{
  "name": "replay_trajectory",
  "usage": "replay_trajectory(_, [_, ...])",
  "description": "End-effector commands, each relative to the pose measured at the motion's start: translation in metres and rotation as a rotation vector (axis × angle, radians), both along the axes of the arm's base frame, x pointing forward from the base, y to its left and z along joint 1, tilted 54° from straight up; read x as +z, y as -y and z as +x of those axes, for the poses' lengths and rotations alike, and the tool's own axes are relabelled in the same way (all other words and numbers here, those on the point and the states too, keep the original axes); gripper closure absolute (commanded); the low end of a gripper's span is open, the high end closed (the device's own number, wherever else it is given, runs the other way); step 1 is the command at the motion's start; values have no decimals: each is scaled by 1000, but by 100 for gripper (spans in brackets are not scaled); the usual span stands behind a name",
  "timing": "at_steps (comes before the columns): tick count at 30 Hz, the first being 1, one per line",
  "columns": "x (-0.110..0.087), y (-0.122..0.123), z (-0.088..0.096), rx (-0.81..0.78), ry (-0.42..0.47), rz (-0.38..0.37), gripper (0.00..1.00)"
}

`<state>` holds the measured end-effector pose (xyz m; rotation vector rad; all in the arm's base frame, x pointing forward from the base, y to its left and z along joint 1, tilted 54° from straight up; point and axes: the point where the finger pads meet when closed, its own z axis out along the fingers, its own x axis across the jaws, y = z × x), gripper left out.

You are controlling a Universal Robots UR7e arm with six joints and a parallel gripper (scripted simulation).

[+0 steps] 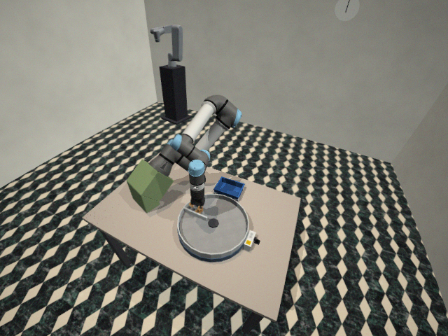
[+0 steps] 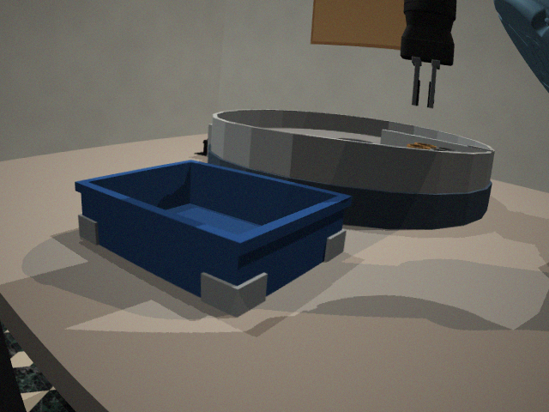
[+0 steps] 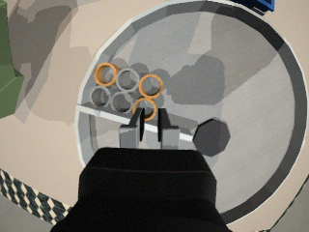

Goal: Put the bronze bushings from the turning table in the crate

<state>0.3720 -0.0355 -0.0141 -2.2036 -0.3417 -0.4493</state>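
Beige tabletop [image 1: 267, 274] [image 2: 354, 367] supports the turning table [image 1: 213, 255] [image 2: 346, 164] [image 3: 300, 97], its three bronze bushings left of centre in the wrist view, beneath the unloaded, part-open gripper [image 1: 195, 208] [image 2: 423, 106] [image 3: 151, 118], apparently without contact.

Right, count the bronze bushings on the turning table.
3 in view, all beside the divider: one near the rim, one toward the middle, one by the gripper's fingers. The gripper may hide more.

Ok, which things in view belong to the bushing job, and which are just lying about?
Job:
- bronze bushings
- steel bushings
- turning table
- blue crate
- gripper

Not needed:
- green block
- orange wall panel
- second arm
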Motion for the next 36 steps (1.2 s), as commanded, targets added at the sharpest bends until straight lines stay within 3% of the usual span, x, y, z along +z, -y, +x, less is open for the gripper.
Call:
replay_trajectory(1, [0, 1, 0, -1, 1, -1, 60])
replay_trajectory(28, [0, 1, 0, -1, 1, -1, 60])
replay_trajectory(36, [-11, -13, 4, 2, 5, -2, 60])
